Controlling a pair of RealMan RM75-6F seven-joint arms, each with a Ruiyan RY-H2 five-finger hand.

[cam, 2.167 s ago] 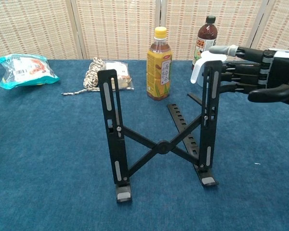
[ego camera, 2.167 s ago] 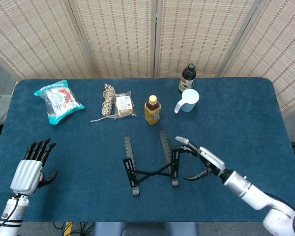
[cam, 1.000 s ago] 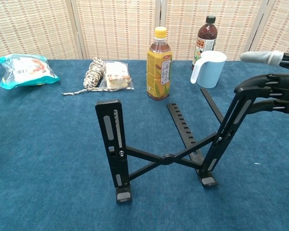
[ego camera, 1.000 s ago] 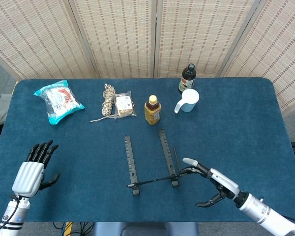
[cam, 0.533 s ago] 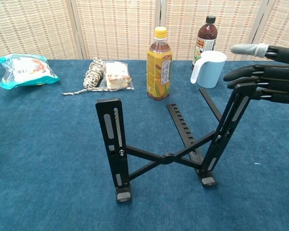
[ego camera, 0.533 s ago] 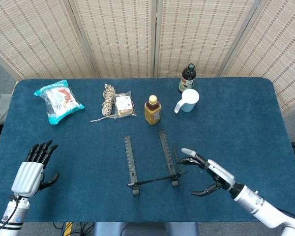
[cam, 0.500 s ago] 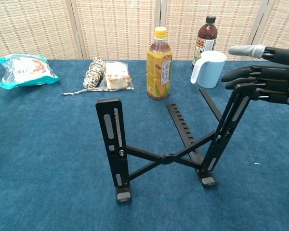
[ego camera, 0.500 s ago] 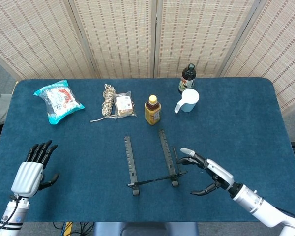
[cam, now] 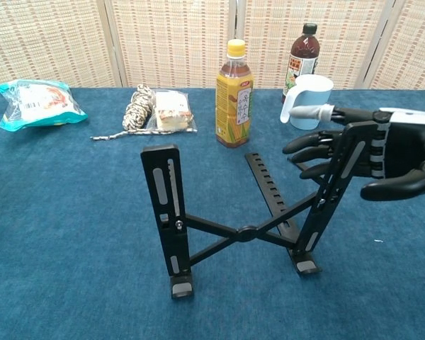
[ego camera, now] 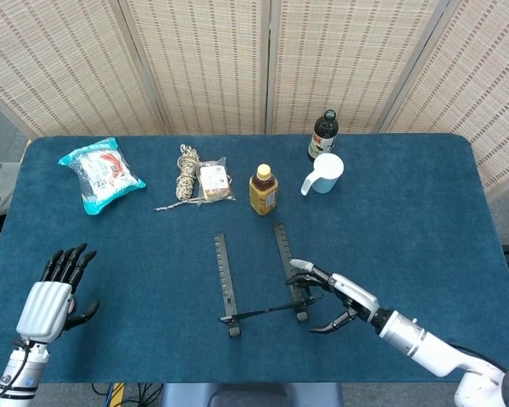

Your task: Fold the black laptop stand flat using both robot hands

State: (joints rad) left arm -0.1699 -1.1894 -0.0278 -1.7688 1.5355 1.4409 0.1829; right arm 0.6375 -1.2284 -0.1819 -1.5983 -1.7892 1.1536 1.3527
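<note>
- Stand (cam: 241,212) sits mid-table, half collapsed, its right upright leaning.
- Right hand (cam: 372,157), fingers spread, rests against that upright; left hand (ego camera: 55,292) hovers open, well apart.
- Next, probably: press both uprights flat.

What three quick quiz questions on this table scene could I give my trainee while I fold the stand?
1. True or false: the black folding laptop stand already lies flat on the blue table cloth.
2. Which hand is at the stand's tilted upright: (a) the left hand, (b) the right hand, (c) both?
3. Fill in: the pale blue cup stands just in front of the dark ___.

Key:
1. False; in the chest view both uprights are raised, the robot's right one leaning.
2. (b); its fingers are spread at the upright's top, while the left hand is far away near the table's edge.
3. Bottle.
</note>
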